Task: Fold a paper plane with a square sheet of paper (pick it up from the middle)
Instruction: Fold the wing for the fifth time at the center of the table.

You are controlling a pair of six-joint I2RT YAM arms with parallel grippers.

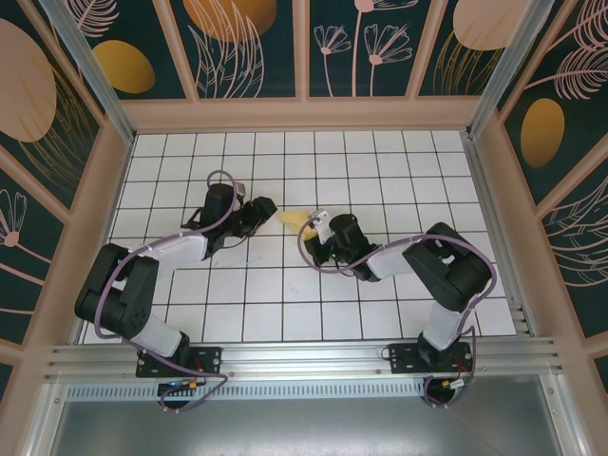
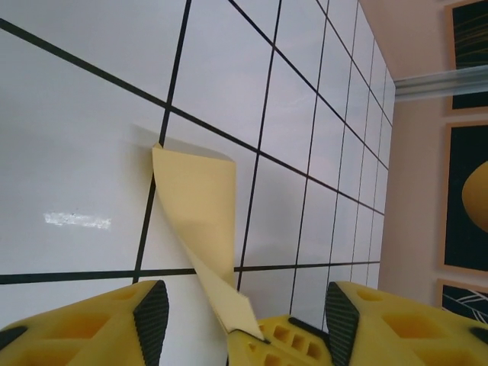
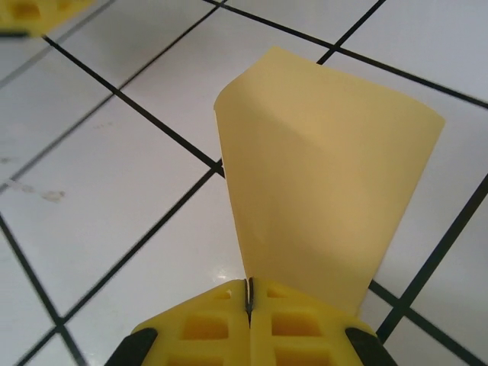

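At mid-table the flimsy square sheet of paper [image 3: 320, 175], pinched by the right gripper [image 3: 249, 293], is best taken edgewise by the spread left gripper [image 2: 245, 316].

One sheet of paper [image 1: 293, 218], pale yellow and curled, is the single loose article on the one white gridded table [image 1: 285, 313]. Two arms are counted, the left arm [image 1: 142, 285] and the right arm [image 1: 437, 275], and two purple cables, the left cable [image 1: 99, 299] and the right cable [image 1: 323, 268], one per arm. Two grippers, the left gripper [image 1: 263, 211] and the right gripper [image 1: 319, 226], bear two yellow fingers [image 2: 99, 328] apiece, four in all.
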